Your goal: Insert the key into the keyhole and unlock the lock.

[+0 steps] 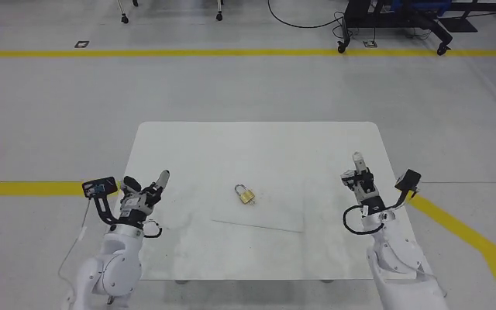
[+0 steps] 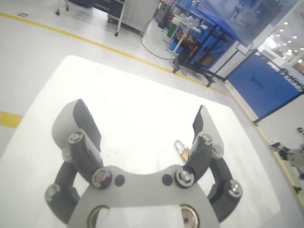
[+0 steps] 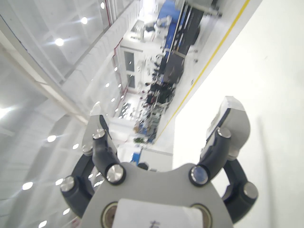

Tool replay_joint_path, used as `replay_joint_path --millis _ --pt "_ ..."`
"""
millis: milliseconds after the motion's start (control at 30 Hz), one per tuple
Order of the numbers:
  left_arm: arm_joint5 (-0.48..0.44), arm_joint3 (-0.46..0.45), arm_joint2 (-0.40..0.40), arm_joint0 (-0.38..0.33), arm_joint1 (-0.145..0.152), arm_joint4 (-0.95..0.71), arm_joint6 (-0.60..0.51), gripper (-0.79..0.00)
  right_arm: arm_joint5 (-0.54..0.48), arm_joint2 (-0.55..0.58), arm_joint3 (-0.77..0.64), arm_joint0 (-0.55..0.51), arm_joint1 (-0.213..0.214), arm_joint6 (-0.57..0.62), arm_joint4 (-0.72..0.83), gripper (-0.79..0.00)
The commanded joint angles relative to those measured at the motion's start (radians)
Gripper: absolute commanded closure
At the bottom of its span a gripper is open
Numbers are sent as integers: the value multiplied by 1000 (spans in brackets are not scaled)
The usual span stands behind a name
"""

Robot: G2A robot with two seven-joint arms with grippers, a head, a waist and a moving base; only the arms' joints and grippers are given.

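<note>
Over at the worktop's left edge, left claw spread wide, angled in toward the middle. Across at the right edge, right claw likewise spread wide, rolled onto its side, pointing toward the far end. Between the 2, well apart from both: brass lock flat near the centre, shackle toward the far side. Beyond, pale floor, yellow line, blue racks.
</note>
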Motion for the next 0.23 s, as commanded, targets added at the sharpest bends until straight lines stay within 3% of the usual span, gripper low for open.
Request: replay_joint_path --millis 0,200 --pt "18 4 -20 23 3 64 3 -785 11 -10 -2 -4 -1 -16 -20 -785" --pt "20 4 -27 31 4 74 5 -785 11 -10 -2 -4 -1 -15 -19 -785"
